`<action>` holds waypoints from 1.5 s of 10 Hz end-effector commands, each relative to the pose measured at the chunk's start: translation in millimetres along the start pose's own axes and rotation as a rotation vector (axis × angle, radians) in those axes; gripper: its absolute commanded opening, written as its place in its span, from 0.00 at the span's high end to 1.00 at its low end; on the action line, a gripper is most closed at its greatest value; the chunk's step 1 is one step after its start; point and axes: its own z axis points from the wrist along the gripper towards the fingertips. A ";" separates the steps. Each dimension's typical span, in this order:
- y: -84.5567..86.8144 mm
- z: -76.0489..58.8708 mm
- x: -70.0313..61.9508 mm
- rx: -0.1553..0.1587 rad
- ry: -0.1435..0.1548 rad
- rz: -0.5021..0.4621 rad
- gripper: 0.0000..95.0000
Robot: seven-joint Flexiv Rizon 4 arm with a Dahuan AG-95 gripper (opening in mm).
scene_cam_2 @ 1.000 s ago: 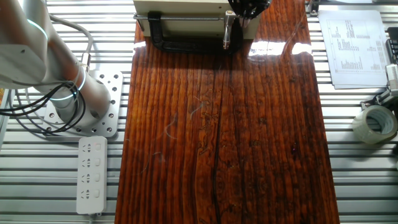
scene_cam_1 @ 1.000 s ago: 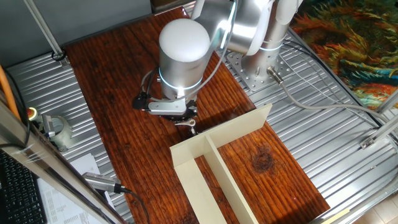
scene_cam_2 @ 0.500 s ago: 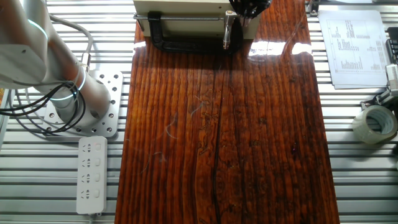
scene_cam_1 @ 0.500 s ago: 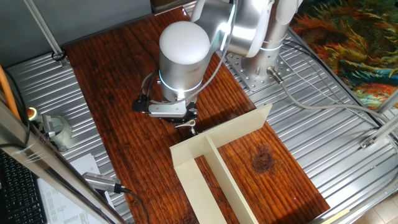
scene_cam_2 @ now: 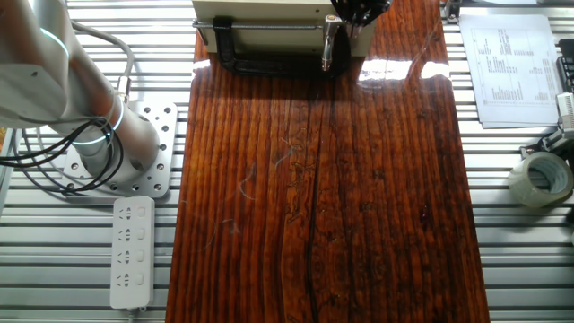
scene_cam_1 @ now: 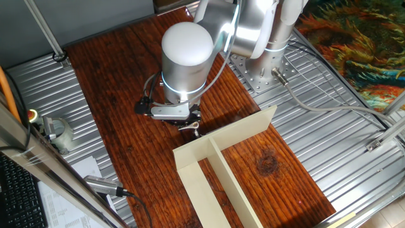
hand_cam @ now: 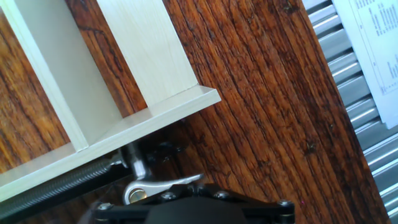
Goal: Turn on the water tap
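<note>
The water tap (hand_cam: 134, 163) is a tiny silver stem with a thin lever handle (hand_cam: 163, 183), standing just outside the cream divider's corner at the end of a threaded clamp screw. My gripper (hand_cam: 195, 188) fills the bottom of the hand view; its black fingers are pressed together right at the lever's free tip. I cannot tell whether the tip is pinched between them. In one fixed view the gripper (scene_cam_1: 182, 119) hangs under the white wrist, with the tap (scene_cam_1: 192, 126) just below it. In the other fixed view the gripper (scene_cam_2: 357, 13) is at the top edge, beside the tap (scene_cam_2: 328, 40).
Cream divider walls (scene_cam_1: 218, 149) form a T on the wooden board (scene_cam_2: 314, 197). A black C-clamp (scene_cam_2: 269, 63) lies along the divider. A tape roll (scene_cam_2: 540, 178), papers (scene_cam_2: 511, 63) and a power strip (scene_cam_2: 131, 251) lie off the board.
</note>
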 end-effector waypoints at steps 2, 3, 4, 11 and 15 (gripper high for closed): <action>-0.8 -4.9 9.8 -0.005 -0.011 -0.013 1.00; -1.4 -7.1 17.0 -0.005 -0.011 -0.016 1.00; -1.5 -8.9 23.4 -0.006 -0.010 -0.007 1.00; 16.6 -42.2 84.9 -0.126 -0.076 0.827 1.00; 16.1 -44.4 93.3 -0.145 -0.102 1.036 1.00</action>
